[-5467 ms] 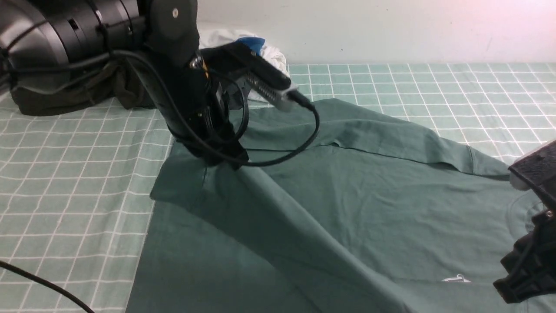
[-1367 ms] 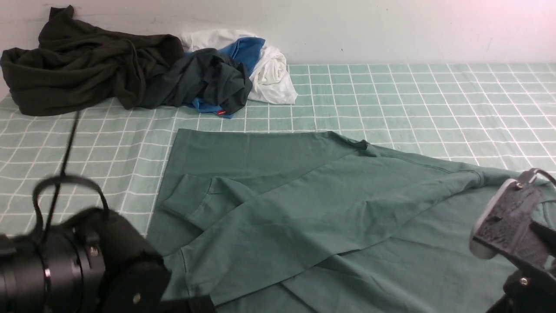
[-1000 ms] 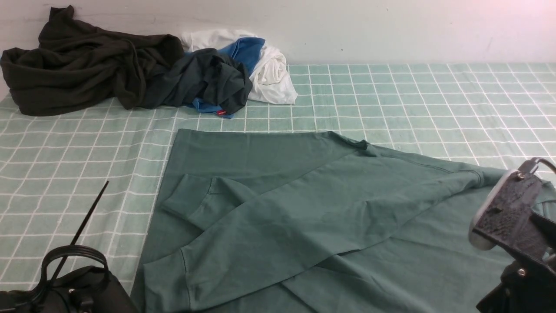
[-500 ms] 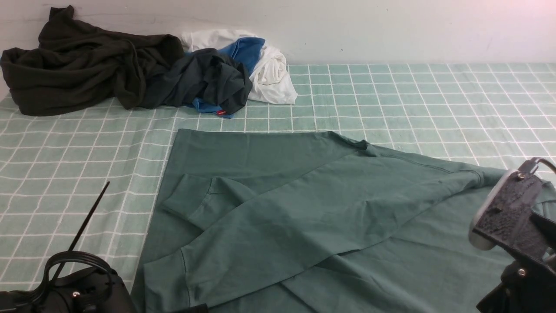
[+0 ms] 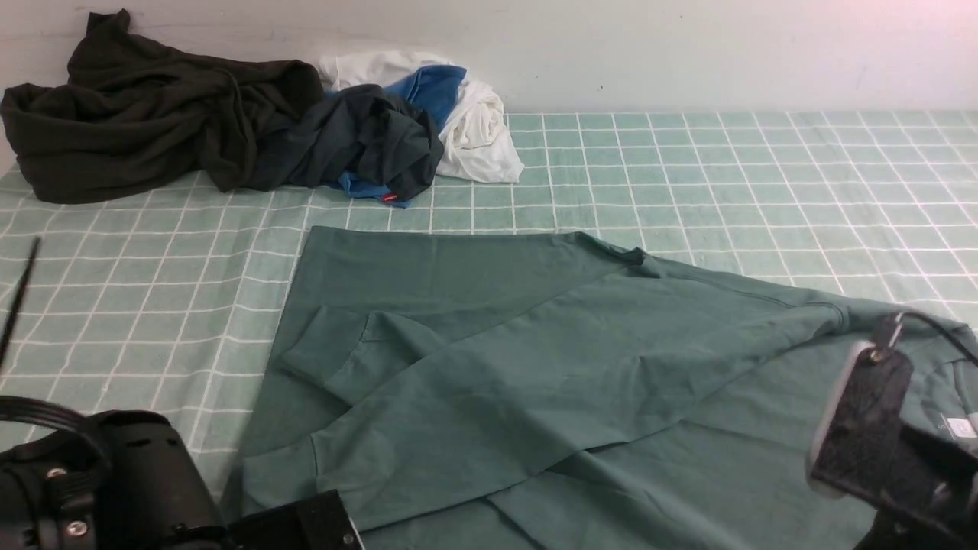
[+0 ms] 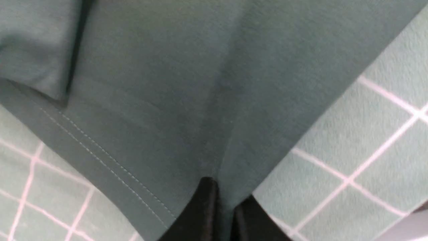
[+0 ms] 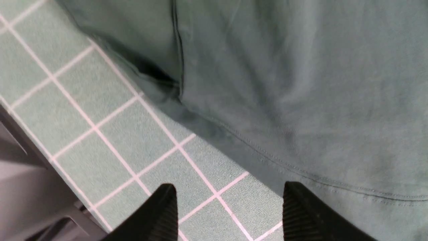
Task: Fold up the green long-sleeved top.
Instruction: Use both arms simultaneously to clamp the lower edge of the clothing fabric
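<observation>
The green long-sleeved top (image 5: pixel 535 367) lies flat on the checked cloth, hem to the left, neck label (image 5: pixel 961 428) at the right. Both sleeves lie folded across its body. My left arm (image 5: pixel 114 481) is at the top's near left corner. In the left wrist view my left gripper (image 6: pixel 225 214) is shut, pinching a ridge of the top (image 6: pixel 160 100) beside its stitched hem. My right arm (image 5: pixel 863 428) hovers at the near right. My right gripper (image 7: pixel 227 207) is open and empty, one fingertip (image 7: pixel 301 211) over the top's stitched edge (image 7: pixel 301 83), the other over the cloth.
A dark olive-black garment (image 5: pixel 137 107), a navy-grey garment with blue lining (image 5: pixel 367 145) and a white garment (image 5: pixel 477 130) are heaped at the back left by the wall. The checked green cloth (image 5: pixel 726 168) covers the table. The table's edge shows in the right wrist view (image 7: pixel 20 187).
My left arm left the far sleeve, which now lies folded across the body, and came to the near left corner. That corner has shifted slightly. My right arm has dropped and tilted.
</observation>
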